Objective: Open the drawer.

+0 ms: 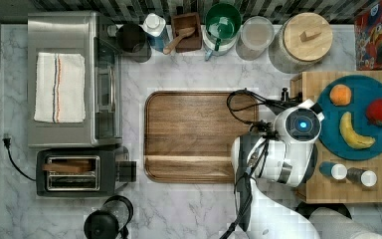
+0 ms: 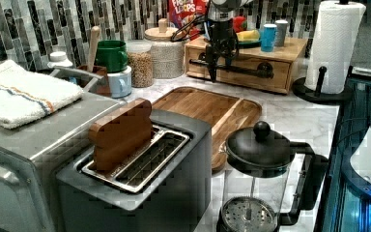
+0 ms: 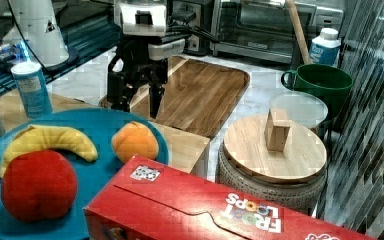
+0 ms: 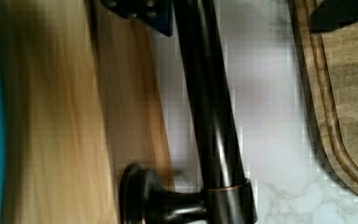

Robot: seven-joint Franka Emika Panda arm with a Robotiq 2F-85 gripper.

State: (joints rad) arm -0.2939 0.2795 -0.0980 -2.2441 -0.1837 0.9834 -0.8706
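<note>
My gripper [image 2: 216, 65]: hanging fingers-down at the black bar handle [image 2: 232, 68], toward the handle's end on the left view's left.
My jaws: parted, one finger on each side of the bar in the wrist view; whether they touch it I cannot tell.
Drawer [image 2: 244, 67]: in the front of the pale wooden cabinet [image 2: 290, 50] by the tiled wall, at the countertop's far end in the left view; its front looks level with the cabinet face.
Handle in the wrist view [image 4: 209, 116]: dark rod standing off the light wood on a round post.
Tray [image 1: 194, 137]: brown, flat on the marble just beside the cabinet.
On the cabinet: teal plate [image 1: 373, 144] with banana [image 1: 354, 132], orange [image 1: 340, 94] and a red fruit [image 1: 381, 111].
</note>
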